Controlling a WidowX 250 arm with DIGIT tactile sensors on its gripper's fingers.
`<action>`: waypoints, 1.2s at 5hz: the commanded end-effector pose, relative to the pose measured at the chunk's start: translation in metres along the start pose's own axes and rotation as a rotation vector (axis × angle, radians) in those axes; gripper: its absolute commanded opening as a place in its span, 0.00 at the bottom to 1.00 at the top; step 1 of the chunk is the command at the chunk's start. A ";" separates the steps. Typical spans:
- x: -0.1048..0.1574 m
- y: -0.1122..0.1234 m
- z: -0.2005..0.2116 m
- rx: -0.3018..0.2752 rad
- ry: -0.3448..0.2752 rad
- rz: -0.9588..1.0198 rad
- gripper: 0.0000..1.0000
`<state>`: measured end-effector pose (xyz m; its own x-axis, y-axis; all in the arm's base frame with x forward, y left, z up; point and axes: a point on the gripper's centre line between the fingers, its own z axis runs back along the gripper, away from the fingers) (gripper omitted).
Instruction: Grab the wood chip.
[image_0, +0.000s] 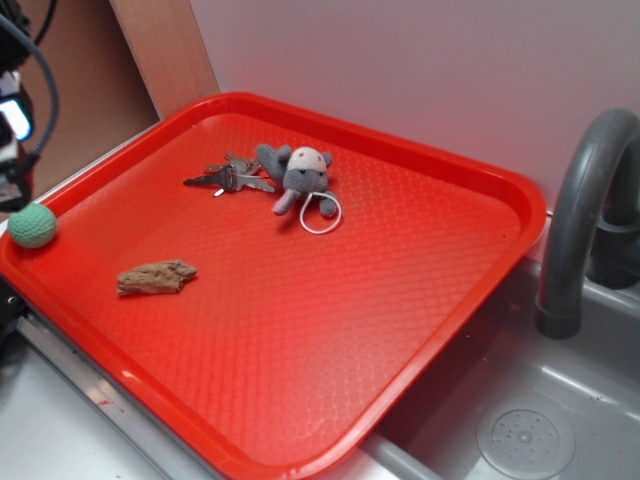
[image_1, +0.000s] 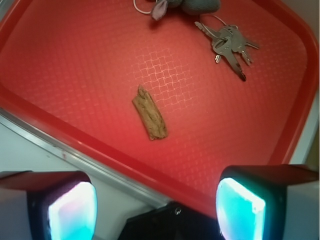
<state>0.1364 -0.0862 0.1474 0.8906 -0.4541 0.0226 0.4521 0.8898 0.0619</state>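
Right at the bottom of the wrist view the end effector (image_1: 156, 212) stands wide open – two glowing pads, one lower left, one lower right, nothing between them but the tray's near rim and a strip of grey table (image_1: 30, 150). It hangs above that edge, not yet over its target.

Just beyond, near the middle of that frame, lies the wood chip (image_1: 149, 119) – flat on the red tray (image_1: 60, 65), lying diagonally, ragged ends, well clear of everything else. In the exterior view it sits lower left (image_0: 157, 277), with the green ball (image_0: 32, 225) resting on the tray's left rim nearby.

Here is where it could slip, I'd say. The chip is thin and lies flush on a textured surface, so fingers coming down too high would close on air, and too low would dig into the tray. It also lies at an angle to the line between the pads – close without turning the wrist and one pad may catch an end and spin the piece away. The raised rim just under the end effector is another snag if the arm drops before moving forward.

Farther off, toward the top of the wrist frame, the keys (image_1: 230, 44) and the grey plush toy (image_1: 192, 6) lie together – well apart from the chip, so little risk there. In the exterior view a grey faucet (image_0: 585, 215) stands at the right edge.
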 end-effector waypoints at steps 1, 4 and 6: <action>0.026 0.002 -0.052 -0.013 0.026 -0.178 1.00; 0.030 -0.008 -0.125 -0.089 0.157 -0.287 1.00; 0.023 -0.017 -0.137 -0.045 0.224 -0.300 0.00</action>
<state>0.1648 -0.1054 0.0180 0.7154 -0.6727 -0.1888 0.6841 0.7294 -0.0066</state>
